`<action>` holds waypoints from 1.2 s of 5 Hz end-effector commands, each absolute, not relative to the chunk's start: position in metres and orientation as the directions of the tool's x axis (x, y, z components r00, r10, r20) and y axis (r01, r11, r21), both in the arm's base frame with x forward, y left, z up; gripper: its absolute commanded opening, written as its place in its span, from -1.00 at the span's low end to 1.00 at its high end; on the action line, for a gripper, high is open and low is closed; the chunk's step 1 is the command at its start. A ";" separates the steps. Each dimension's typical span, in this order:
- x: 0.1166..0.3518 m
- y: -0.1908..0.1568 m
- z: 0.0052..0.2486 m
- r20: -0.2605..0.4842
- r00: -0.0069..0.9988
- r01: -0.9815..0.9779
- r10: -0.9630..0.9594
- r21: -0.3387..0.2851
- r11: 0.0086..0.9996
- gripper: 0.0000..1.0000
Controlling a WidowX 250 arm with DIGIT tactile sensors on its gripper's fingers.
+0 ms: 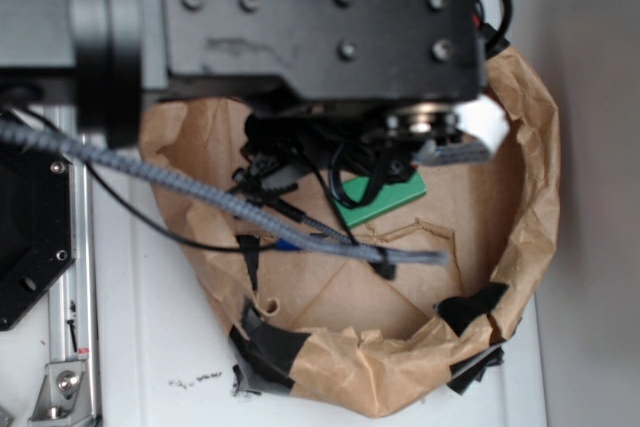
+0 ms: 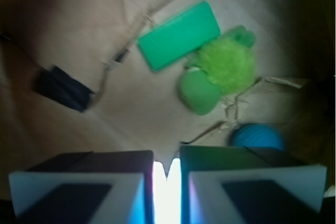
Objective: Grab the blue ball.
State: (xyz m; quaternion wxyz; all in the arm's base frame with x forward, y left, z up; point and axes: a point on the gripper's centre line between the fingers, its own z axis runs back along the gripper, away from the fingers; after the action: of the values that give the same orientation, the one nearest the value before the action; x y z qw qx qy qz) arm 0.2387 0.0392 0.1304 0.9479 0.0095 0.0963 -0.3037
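Looking down from the wrist view, the two fingers (image 2: 79, 187) of the gripper (image 2: 167, 174) are seen along the lower edge, pressed nearly together with only a thin bright slit between them. Nothing is held between them, so the fingers are clenched on empty air.

The blue ball (image 2: 257, 136) is found just beyond the right finger, a little above its top edge and toward the right side. It is partly hidden behind that finger, and whether it is touched by the finger cannot be told. Farther ahead of the fingers, a fuzzy yellow-green plush toy (image 2: 227, 65) is seen, with a smooth green rounded part (image 2: 199, 92) joined to its lower left. A flat green block (image 2: 178, 35) lies tilted just beyond the toy and touches it or nearly so. To the left of the fingers, well apart from the ball, a piece of black tape (image 2: 60, 88) is stuck on the brown paper floor (image 2: 131, 114).

In the exterior view, the black arm (image 1: 320, 17) is placed above a brown paper nest (image 1: 535, 187) with crumpled walls. The green block (image 1: 385, 202) is partly visible under the arm, and a grey braided cable (image 1: 200, 192) is stretched across the nest. The ball is hidden by the arm in this view.
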 end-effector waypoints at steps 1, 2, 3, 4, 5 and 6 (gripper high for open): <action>0.245 0.037 0.152 -0.087 0.930 0.361 -0.358 0.017 0.933 -1.00; 0.240 0.043 0.136 -0.050 0.903 0.428 -0.427 0.011 0.903 1.00; 0.237 0.058 0.110 -0.026 0.890 0.455 -0.456 -0.036 0.890 1.00; 0.242 0.072 0.098 -0.075 0.816 0.578 -0.573 0.097 0.810 1.00; 0.248 0.079 0.093 -0.101 0.770 0.637 -0.629 0.168 0.753 1.00; 0.247 0.090 0.084 -0.144 0.740 0.672 -0.657 0.150 0.725 1.00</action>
State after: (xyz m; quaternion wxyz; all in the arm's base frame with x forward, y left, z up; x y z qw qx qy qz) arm 0.2379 0.0859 0.0731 0.9272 0.0844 0.0546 -0.3608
